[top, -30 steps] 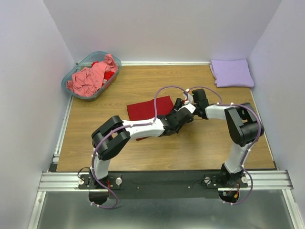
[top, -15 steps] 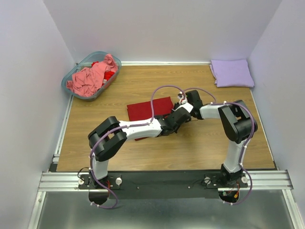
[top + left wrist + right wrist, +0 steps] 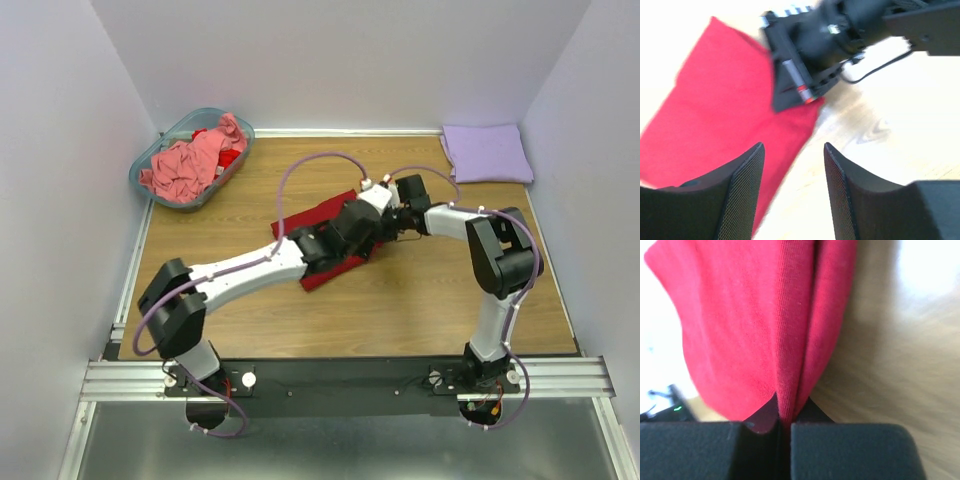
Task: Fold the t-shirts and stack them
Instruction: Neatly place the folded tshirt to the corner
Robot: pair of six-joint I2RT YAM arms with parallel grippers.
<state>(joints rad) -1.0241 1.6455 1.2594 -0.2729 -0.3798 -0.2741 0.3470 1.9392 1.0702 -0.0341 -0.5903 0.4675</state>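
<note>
The dark red t-shirt (image 3: 322, 217) lies folded on the middle of the table, partly under my left arm. My right gripper (image 3: 784, 422) is shut on a pinched fold of its edge (image 3: 790, 340). In the top view the right gripper (image 3: 392, 224) is at the shirt's right corner. My left gripper (image 3: 792, 147) hangs open just above that same corner, holding nothing, with the red shirt (image 3: 720, 110) at its left. The lavender t-shirt (image 3: 487, 152) lies folded at the back right. A crumpled salmon-pink t-shirt (image 3: 188, 160) fills the basket.
The teal plastic basket (image 3: 141, 181) stands in the back left corner with some red cloth (image 3: 229, 157) under the pink one. White walls close in the table on three sides. Both arms cross over the table's middle.
My left gripper has opened and its arm has lifted it higher over the red shirt. My right gripper has shut on the shirt's edge. The shirt has turned and shifted a little.
</note>
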